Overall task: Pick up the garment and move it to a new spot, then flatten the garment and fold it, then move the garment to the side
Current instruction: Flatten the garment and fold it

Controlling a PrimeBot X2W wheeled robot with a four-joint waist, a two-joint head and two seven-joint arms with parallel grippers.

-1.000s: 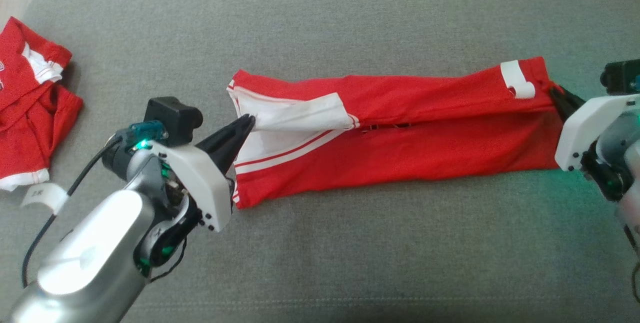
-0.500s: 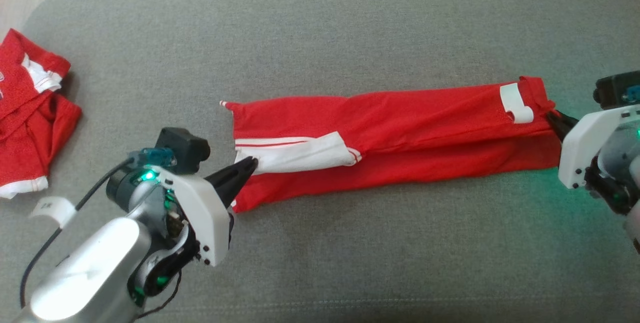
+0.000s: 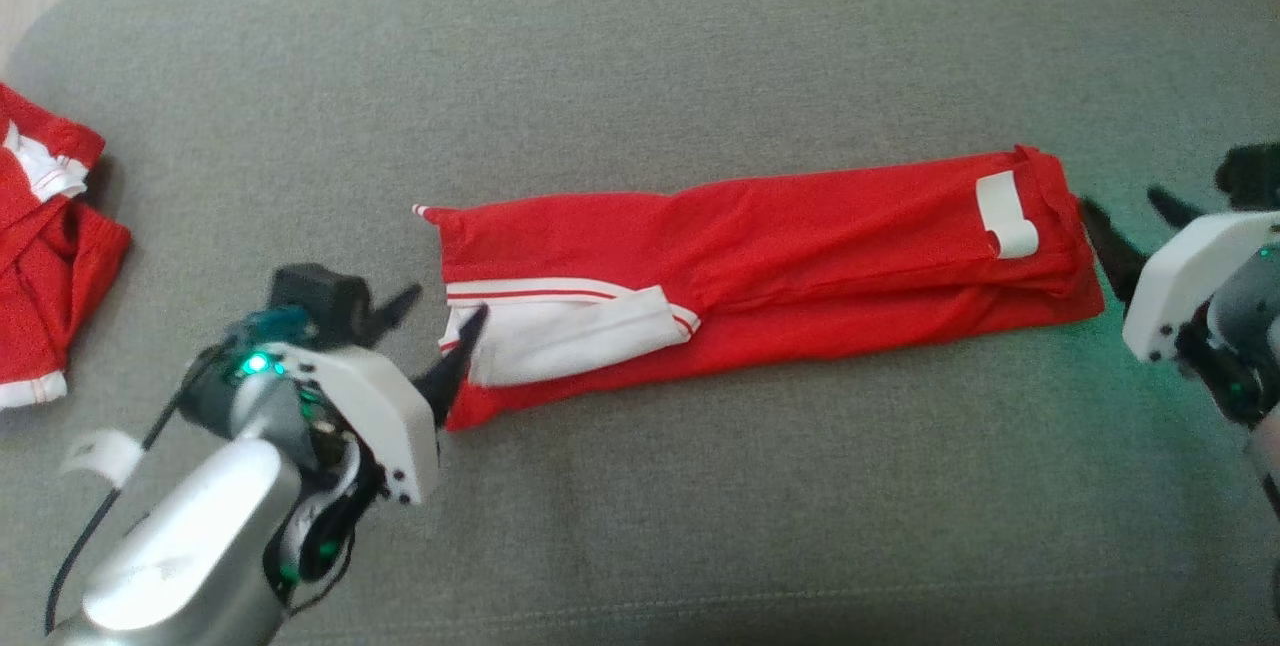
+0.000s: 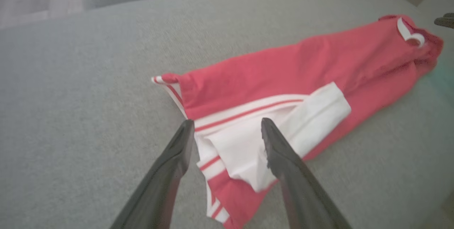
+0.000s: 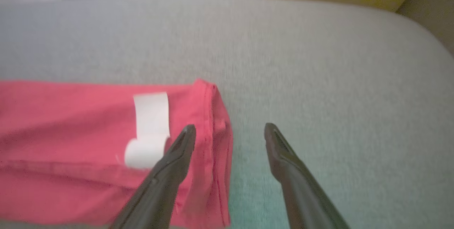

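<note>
A second red garment [image 3: 45,256], far left, is cut off by the head view's edge, and the right arm [image 3: 1215,306] runs off the right edge. One finger of the left pincer [image 3: 447,301] covers part of the garment's [image 3: 780,246] white end. In the right wrist view the garment runs off the left and bottom edges. Both wrist views are blurred. A white tag [image 3: 100,454] beside the left arm is too small to read.

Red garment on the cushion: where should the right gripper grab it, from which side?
Likely the right-end hem of the red garment, approached from the robot's right, low along the cushion. The strip lies flat with layers stacked there, and the open right gripper faces that edge.
</note>
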